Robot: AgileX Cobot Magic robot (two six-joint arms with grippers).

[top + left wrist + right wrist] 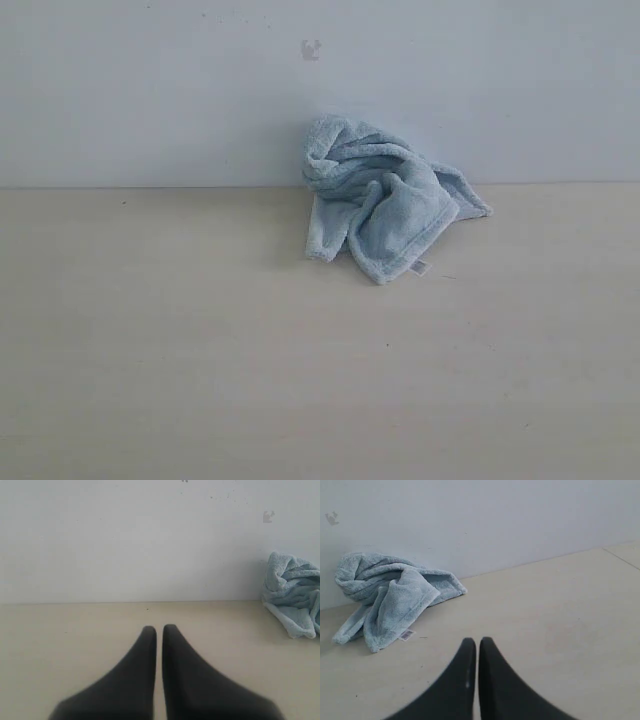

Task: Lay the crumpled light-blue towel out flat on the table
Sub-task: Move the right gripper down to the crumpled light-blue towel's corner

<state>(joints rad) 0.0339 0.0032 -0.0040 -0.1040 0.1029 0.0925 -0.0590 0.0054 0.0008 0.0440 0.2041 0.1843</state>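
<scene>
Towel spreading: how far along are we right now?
Nothing looks done: the towel lies crumpled in a heap on the table, by the wall. Nothing is in hand: the left gripper and right gripper are shut, empty and clear of it. Remaining: reach it, grasp its edges, pull it flat.

From the left wrist you see the towel (292,597) only in part; the picture's edge cuts it off. Its folds hide much of the cloth, and its label (421,267) is too small to read. The left end effector (159,630) and right end effector (477,642) blur toward the frame's edge.
</scene>
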